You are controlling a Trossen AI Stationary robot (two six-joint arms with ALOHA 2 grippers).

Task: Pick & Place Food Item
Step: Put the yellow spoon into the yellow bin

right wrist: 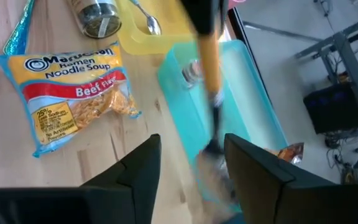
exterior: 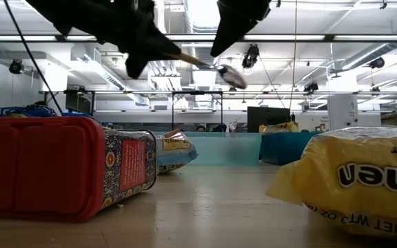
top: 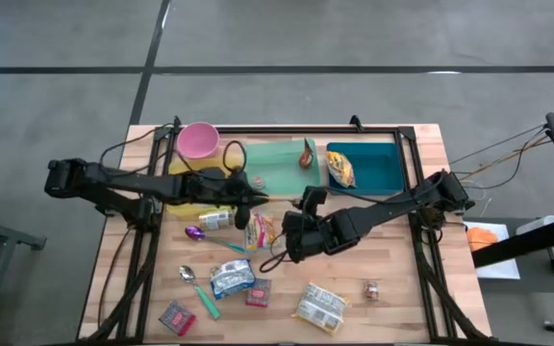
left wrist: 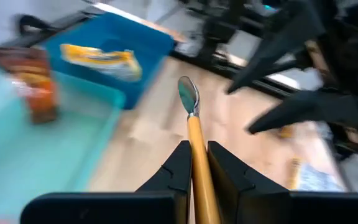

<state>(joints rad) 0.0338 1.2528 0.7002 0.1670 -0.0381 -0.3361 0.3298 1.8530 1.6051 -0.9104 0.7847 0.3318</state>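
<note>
A spoon with a golden handle is in the air over the middle of the table, with my left gripper shut on it. In the low view the spoon slants slightly down from my left gripper. My right gripper is open, its fingers on either side of the blurred spoon; I see no touch. A Maruchan beef ramen packet lies flat on the wood below. In the high view the two grippers, left and right, meet at the table's middle. My left gripper pinches the spoon's golden handle between its two fingers. The handle runs along the fingers and out past their tips, with the bowl at the far end. The spoon is lifted clear of the table, tilted a little bowl-down.
A pale green tray and a blue bin holding a yellow packet stand at the back, a pink bowl and yellow bin at back left. Packets, a red tin, a second spoon and small jars lie near the front.
</note>
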